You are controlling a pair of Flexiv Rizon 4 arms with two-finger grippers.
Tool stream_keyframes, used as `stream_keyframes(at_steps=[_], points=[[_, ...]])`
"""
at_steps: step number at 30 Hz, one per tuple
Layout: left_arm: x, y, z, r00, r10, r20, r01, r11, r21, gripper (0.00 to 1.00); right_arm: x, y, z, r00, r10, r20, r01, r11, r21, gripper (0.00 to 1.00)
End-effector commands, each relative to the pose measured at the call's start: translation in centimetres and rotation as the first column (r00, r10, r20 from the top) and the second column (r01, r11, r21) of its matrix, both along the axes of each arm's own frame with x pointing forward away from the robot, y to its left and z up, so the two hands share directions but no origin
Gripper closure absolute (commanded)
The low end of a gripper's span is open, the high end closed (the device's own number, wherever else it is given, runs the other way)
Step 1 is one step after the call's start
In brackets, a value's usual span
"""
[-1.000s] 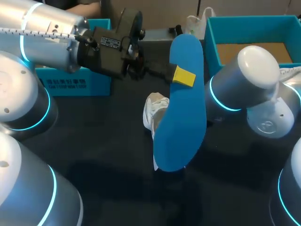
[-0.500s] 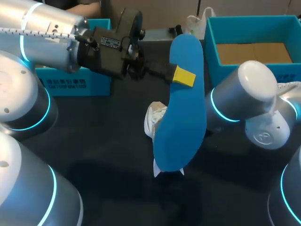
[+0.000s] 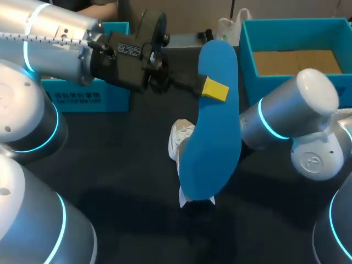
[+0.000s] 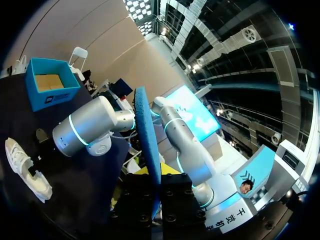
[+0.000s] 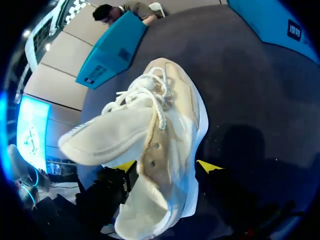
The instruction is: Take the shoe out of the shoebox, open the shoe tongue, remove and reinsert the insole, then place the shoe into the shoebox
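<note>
insole vs shoe: insole [image 3: 214, 148] held in the air above the shoe [image 3: 177, 140]; the shoe shows at its 9 o'clock edge
insole axis: 12 to 6 o'clock, low end nearest the shoe
left gripper [image 3: 213, 89]: clamped on the insole near its 12 o'clock end; arm reaches in from 9 o'clock
right gripper [image 5: 165, 167]: a finger on each side of the shoe, opening; tongue folded out
shoebox [image 3: 247, 55]: 2 o'clock, well apart from the shoe
next: probably the left arm holds the insole still while the right pulls away from the shoe
</note>
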State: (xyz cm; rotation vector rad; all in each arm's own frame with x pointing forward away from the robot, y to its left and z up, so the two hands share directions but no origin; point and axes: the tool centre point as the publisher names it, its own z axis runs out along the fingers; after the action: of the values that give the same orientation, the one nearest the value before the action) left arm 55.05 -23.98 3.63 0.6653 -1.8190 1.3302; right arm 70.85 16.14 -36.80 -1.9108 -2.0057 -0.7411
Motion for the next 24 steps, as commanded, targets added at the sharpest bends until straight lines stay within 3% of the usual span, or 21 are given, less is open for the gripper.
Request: stream_keyframes(at_steps=[1,5,9,12,13,24], points=[[0.2,-0.3,0.1,1.0,-0.003,0.0,0.003,1.0,0.003,1.0,-1.0,-2.0,2.6,1.0,0.007,0.01,-0.008,0.996,0.083,0.0],[0.2,-0.3,0.1,1.0,-0.003,0.0,0.003,1.0,0.003,1.0,-1.4,-2.3,4.7,0.999,0.009,0.035,-0.016,0.981,0.193,0.0],[0.2,-0.3,0.1,1.0,-0.003,0.0,0.003,1.0,0.003,1.0,-2.0,-2.7,6.0,1.0,0.013,0.009,-0.014,0.958,0.287,0.0],[0.2,-0.3,0.1,1.0,-0.003,0.0,0.003,1.0,0.003,1.0,-1.9,-2.6,6.6,0.997,0.072,-0.029,-0.057,0.936,0.347,0.0],[0.2,-0.3,0.1,1.0,-0.003,0.0,0.003,1.0,0.003,1.0,-1.8,-2.5,6.7,0.996,0.093,-0.008,-0.084,0.924,0.374,0.0],[0.2,-0.3,0.1,1.0,-0.003,0.0,0.003,1.0,0.003,1.0,-1.8,-2.5,6.7,0.996,0.093,-0.008,-0.084,0.924,0.374,0.0]])
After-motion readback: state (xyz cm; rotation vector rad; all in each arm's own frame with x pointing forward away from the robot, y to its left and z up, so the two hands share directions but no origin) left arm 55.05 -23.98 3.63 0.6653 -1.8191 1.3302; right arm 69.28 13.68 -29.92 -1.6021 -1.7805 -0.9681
